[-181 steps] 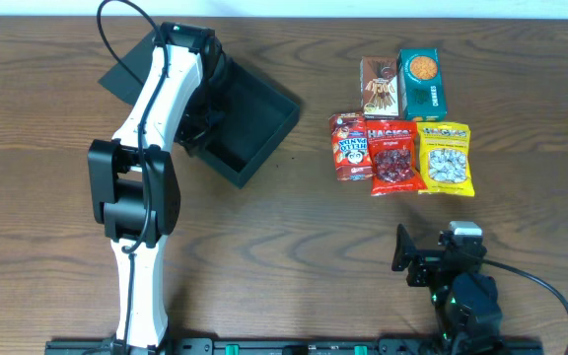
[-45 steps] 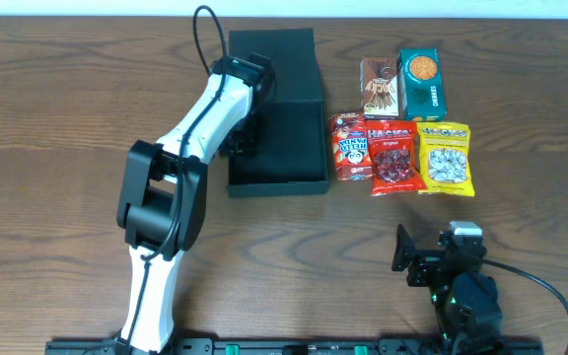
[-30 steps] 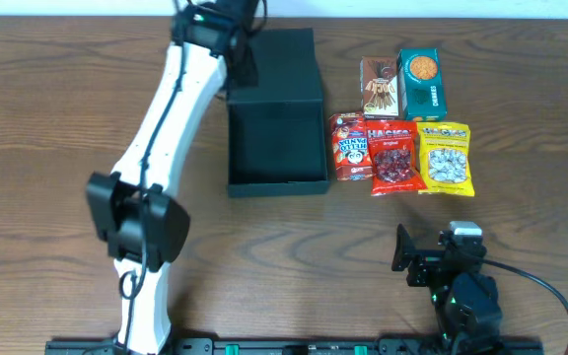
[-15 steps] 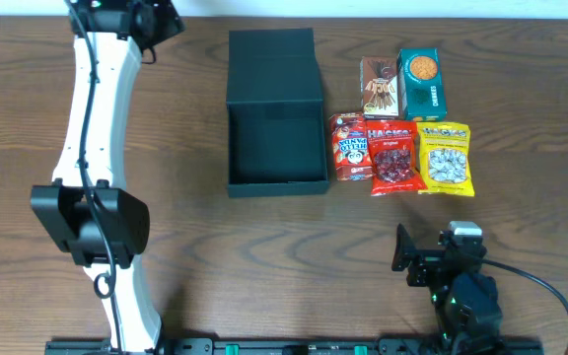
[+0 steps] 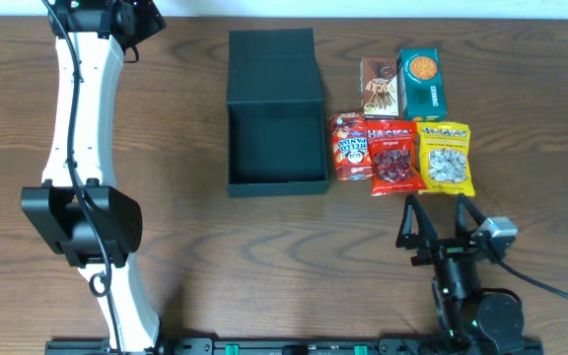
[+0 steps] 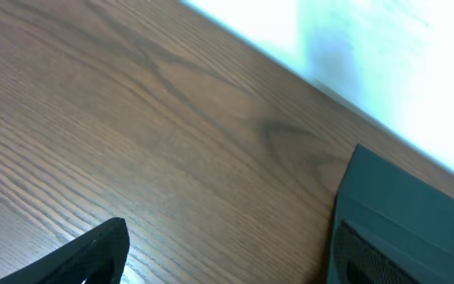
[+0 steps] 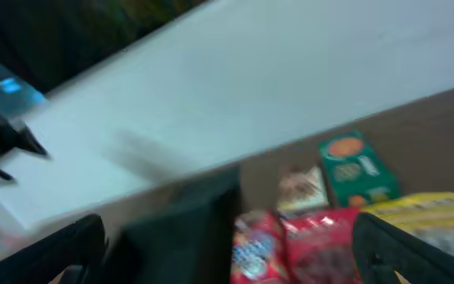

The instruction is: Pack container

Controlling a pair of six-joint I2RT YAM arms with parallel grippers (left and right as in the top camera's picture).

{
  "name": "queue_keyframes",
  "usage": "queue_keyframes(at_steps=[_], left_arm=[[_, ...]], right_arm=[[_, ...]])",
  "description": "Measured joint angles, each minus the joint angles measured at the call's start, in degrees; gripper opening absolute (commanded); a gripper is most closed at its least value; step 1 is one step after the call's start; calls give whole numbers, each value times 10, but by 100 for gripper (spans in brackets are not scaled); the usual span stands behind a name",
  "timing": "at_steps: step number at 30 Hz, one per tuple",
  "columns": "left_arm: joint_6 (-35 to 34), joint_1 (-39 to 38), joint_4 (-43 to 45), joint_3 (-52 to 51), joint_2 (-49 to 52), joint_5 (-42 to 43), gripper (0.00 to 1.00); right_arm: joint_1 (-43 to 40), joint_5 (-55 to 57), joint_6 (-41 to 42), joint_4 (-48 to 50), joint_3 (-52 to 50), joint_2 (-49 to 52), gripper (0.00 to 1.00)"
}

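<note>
The container (image 5: 276,148), a black box, lies open in the middle of the table with its flat lid flap (image 5: 274,61) folded out toward the far edge; its inside shows nothing in it. My left gripper (image 5: 138,18) is at the far left corner, well away from the box, and in the left wrist view it (image 6: 227,264) stands open over bare wood. Near the front edge my right gripper (image 5: 440,219) is open, pointing at the snack packets. In the blurred right wrist view it (image 7: 235,268) holds nothing, with the container (image 7: 180,237) ahead on the left.
Right of the box lie a brown packet (image 5: 380,87), a teal carton with an orange circle (image 5: 422,84), two red packets (image 5: 348,146) (image 5: 394,163) and a yellow packet (image 5: 445,158). The left arm (image 5: 77,148) stretches along the table's left side.
My left arm let go of the box, which it had turned square beside the snacks, and swung to the far left corner, opening. The right gripper has risen and turned toward the snacks.
</note>
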Motion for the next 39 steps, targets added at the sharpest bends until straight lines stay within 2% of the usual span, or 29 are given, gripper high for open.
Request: queue_keyframes(at_steps=[3, 7, 11, 14, 23, 30, 39], left_arm=[[0, 0, 12, 0, 0, 0, 84], [0, 0, 21, 0, 0, 2, 85], [0, 0, 24, 0, 0, 2, 86], [0, 0, 28, 0, 0, 2, 88], [0, 0, 43, 0, 0, 2, 92], [-1, 0, 41, 0, 0, 2, 97], [-1, 0, 41, 0, 0, 2, 98]], right_arm=[[0, -3, 39, 86, -1, 0, 99], [0, 26, 48, 170, 0, 0, 99], [-2, 67, 31, 182, 4, 12, 99], [-10, 81, 15, 177, 34, 69, 99], [-73, 36, -56, 105, 265, 411, 99], [-138, -60, -164, -50, 518, 696, 99], [-194, -87, -240, -248, 841, 1025, 99]])
